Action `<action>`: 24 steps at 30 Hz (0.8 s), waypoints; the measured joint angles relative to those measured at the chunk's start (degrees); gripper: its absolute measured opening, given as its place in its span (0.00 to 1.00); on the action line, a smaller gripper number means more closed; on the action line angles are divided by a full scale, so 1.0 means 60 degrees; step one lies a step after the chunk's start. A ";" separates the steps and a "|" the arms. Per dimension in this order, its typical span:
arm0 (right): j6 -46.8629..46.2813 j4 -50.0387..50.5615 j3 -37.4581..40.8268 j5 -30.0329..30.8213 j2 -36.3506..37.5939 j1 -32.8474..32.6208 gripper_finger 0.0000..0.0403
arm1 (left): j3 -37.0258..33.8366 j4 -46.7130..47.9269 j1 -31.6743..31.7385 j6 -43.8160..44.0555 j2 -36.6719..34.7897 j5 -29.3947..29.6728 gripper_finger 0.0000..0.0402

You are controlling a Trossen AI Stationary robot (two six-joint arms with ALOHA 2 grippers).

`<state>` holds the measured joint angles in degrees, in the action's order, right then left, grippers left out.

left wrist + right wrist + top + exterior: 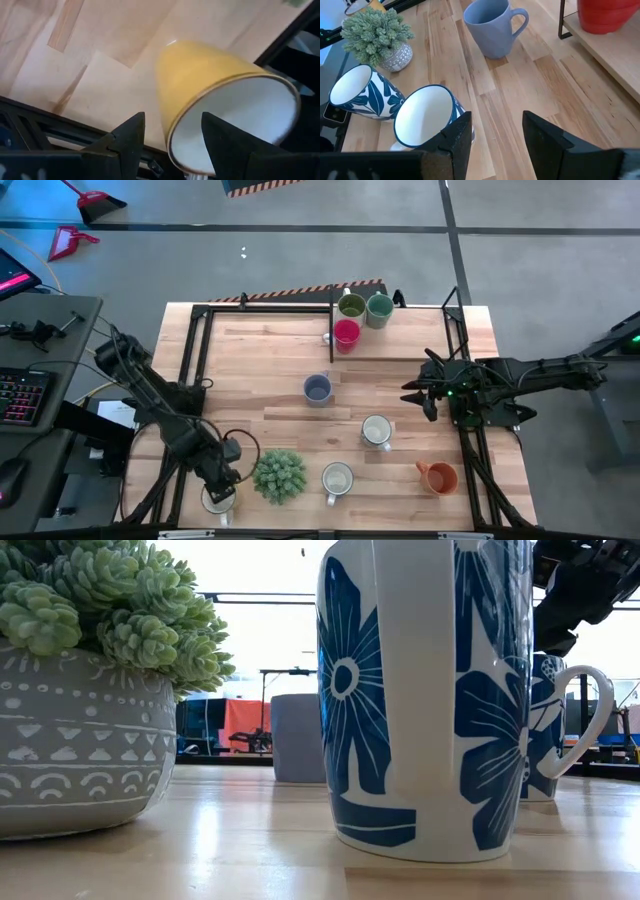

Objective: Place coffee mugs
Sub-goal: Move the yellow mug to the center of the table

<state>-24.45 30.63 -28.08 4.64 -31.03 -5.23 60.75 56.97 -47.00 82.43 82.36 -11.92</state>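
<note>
Your left gripper [219, 485] sits at the lower left of the high view, fingers [131, 135] parted above a yellow mug [220, 95], not yet down around its rim. Its arm runs diagonally up toward the left edge.

Beside it stands the potted plant [279, 476], then a white floral mug [337, 478] and the orange mug [438, 476]. Mid-table sit another floral mug [376, 430] and the blue-grey mug [317, 389].

Your right gripper [415, 393], centre right, is spread and empty, arm stretched in from the right edge.

Farthest, on the raised shelf [420, 340], the red mug [346, 332], olive mug [351, 306] and teal mug [379, 308] cluster together.
</note>
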 joint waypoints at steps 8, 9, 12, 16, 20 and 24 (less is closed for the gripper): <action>-0.0013 0.0000 -0.0004 -0.0141 0.0000 -0.0003 0.38 | 0.0000 -0.0190 0.0000 0.0000 0.0957 0.0040 0.46; 0.0021 0.0000 -0.0004 -0.0140 0.0000 -0.0003 0.38 | 0.0000 -0.0226 0.0001 0.0000 0.1071 0.0040 0.46; 0.0059 0.0003 -0.0004 -0.0141 0.0000 -0.0004 0.38 | 0.0000 -0.0264 0.0018 -0.0010 0.1397 0.0041 0.46; 0.0076 0.0002 -0.0004 -0.0149 0.0000 -0.0004 0.38 | 0.0000 -0.0276 0.0008 -0.0041 0.1778 0.0039 0.46; 0.0076 0.0007 -0.0004 -0.0157 -0.0004 -0.0001 0.38 | 0.0000 -0.0262 0.0026 -0.0692 0.2080 0.0073 0.46; 0.0076 0.0031 -0.0004 -0.0192 -0.0004 -0.0004 0.38 | 0.0031 -0.0322 0.0058 -0.0856 0.2224 0.0031 0.46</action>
<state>-23.99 30.82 -28.10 3.49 -31.05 -5.26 60.94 55.04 -46.65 77.29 95.70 -11.74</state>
